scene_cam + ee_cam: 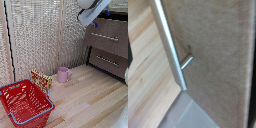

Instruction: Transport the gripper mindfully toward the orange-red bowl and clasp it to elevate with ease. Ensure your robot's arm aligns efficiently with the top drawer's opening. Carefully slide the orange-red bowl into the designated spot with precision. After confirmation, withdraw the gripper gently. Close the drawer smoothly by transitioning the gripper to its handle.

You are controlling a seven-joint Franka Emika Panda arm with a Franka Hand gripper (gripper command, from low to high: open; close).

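Hovering above the top drawer, the gripper should settle squarely against the handle just ahead, then push evenly. The fingers are open; the bowl is unseen.

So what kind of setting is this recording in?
Probably a staged home-like corner, perhaps a lab mock-up: a wooden table top, a drawer unit with the top drawer and its silver handle, a pink mug, a red plastic basket, and curtained walls behind.

Wooden table top bears red basket, pink mug, box
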